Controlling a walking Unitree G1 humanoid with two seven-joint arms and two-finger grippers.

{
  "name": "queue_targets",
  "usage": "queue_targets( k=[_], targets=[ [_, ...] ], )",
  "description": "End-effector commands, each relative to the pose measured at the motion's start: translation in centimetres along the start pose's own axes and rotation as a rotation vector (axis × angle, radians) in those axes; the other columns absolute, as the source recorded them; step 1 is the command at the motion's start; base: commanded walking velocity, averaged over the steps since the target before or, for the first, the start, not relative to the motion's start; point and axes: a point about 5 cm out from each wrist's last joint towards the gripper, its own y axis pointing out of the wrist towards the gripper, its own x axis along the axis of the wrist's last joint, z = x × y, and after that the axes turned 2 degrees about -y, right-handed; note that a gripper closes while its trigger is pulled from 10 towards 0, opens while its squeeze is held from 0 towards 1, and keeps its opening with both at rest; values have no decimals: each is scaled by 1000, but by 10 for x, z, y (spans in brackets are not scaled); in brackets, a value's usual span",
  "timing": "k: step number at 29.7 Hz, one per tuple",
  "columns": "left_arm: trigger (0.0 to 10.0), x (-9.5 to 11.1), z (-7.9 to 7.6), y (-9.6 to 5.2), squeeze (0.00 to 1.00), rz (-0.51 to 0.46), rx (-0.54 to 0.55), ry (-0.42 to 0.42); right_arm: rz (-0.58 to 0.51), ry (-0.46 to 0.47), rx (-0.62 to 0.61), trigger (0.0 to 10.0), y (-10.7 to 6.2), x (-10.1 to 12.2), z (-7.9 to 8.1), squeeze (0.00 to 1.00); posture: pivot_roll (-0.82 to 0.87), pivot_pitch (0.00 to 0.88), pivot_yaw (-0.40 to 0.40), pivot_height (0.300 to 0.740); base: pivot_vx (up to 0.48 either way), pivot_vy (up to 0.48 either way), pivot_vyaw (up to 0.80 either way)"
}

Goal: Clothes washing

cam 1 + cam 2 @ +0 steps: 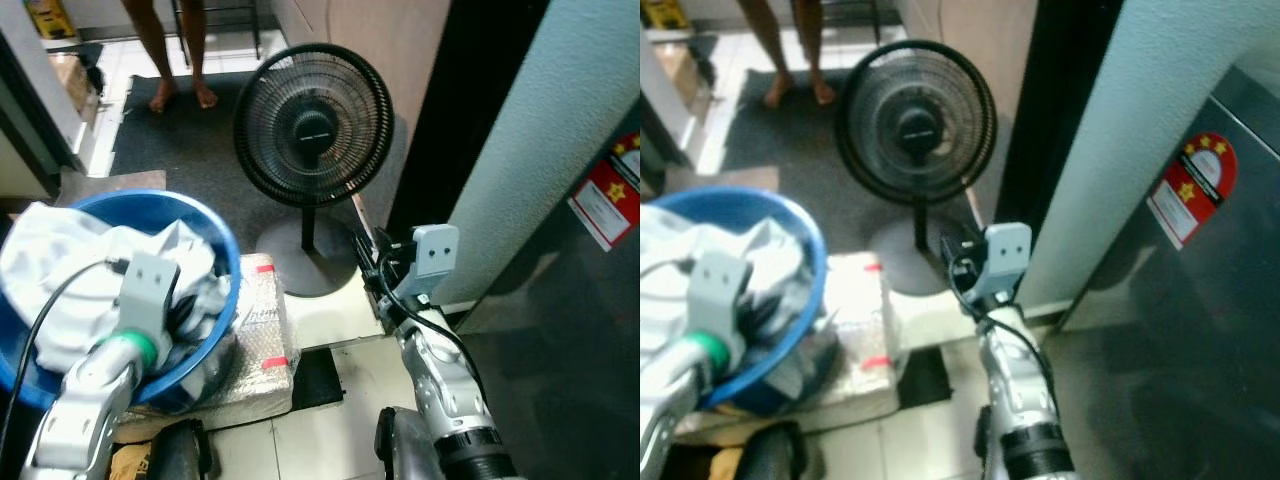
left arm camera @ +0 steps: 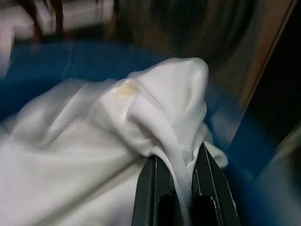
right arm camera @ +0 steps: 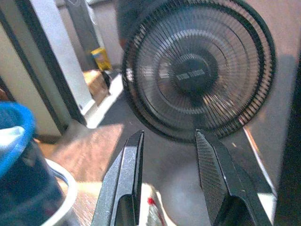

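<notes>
So the left gripper [image 2: 183, 188] is reaching down into the blue basin [image 1: 225, 250] on the left and its two black fingers are pinching a fold of white cloth [image 2: 141, 117] between them, closed tight on the fabric. The cloth is bunching up into a peak right above the fingertips. The basin is piled with white laundry, with some darker bits showing near its right rim, and it's sitting on a block wrapped in bubble wrap [image 1: 262, 330] with red tape marks on it.

The right gripper [image 3: 167, 155] is hanging in the air on the right, not touching anything, with its fingers spread apart and a clear gap between them. It's pointing toward the black pedestal fan [image 1: 312, 125], which is standing upright on its round base on the dark mat, just beyond the basin and the wrapped block.

Far back at the top left a person's bare legs [image 1: 175, 50] are standing on the mat. On the right a grey appliance is showing a red star sticker [image 1: 1193, 188].
</notes>
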Motion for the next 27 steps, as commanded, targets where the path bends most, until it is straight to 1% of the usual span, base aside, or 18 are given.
queue_targets(
  k=[1,2,4,5,7,9,10,11,13,15,17,18,19,20,21,23,24,27],
  targets=[
    [10000,52,-19,8,0,-218,-54,-9,-54,22,16,10000,6,14,5,0,53,157,10,415,0,0,0],
    [10000,52,-19,8,0,-218,-54,-9,-54,22,16,10000,6,14,5,0,53,157,10,415,0,0,0],
    [10000,92,-22,15,0,-362,-67,-13,-109,27,19,10000,12,28,7,0,50,137,15,415,0,0,0],
    [10000,92,-22,15,0,-362,-67,-13,-109,27,19,10000,12,28,7,0,50,137,15,415,0,0,0],
    [10000,124,-25,18,0,-478,-83,-4,-156,32,20,10000,17,41,8,0,44,116,23,415,0,0,0],
    [10000,144,-26,15,0,-555,-91,29,-189,32,16,10000,19,49,8,0,40,105,29,415,0,0,0],
    [10000,144,-26,15,0,-555,-91,29,-189,32,16,10000,19,49,8,0,40,105,29,415,0,0,0],
    [10000,152,-25,13,0,-586,-91,47,-203,31,12,10000,20,53,7,0,40,105,29,415,0,0,0],
    [10000,162,-25,6,0,-621,-100,30,-224,26,-6,10000,19,59,5,0,34,93,35,415,0,0,0],
    [10000,162,-25,6,0,-621,-100,30,-224,26,-6,10000,19,59,5,0,34,93,35,415,0,0,0],
    [10000,162,-28,3,0,-609,-122,19,-232,19,-14,10000,17,62,3,0,32,88,37,415,0,0,0],
    [10000,153,-35,-2,0,-568,-157,23,-246,10,-27,10000,14,67,-1,0,34,81,35,415,0,0,0],
    [10000,136,-39,-5,0,-499,-175,32,-257,4,-37,10000,9,72,-4,0,35,79,33,415,0,0,0],
    [10000,124,-41,-7,0,-451,-185,36,-264,0,-43,10000,7,75,-6,0,35,79,33,415,0,0,0],
    [10000,124,-41,-7,0,-451,-185,36,-264,0,-43,10000,7,75,-6,0,35,79,33,415,0,0,0],
    [10000,100,-38,-6,0,-370,-135,28,-254,-33,-67,10000,2,74,-12,0,31,72,22,420,0,0,0],
    [10000,95,-36,-5,0,-353,-113,29,-245,-47,-79,10000,0,73,-14,0,31,72,22,424,0,0,0],
    [10000,89,-34,-4,0,-338,-93,19,-243,-38,-97,10000,0,73,-17,0,28,67,18,429,0,0,0]
  ],
)
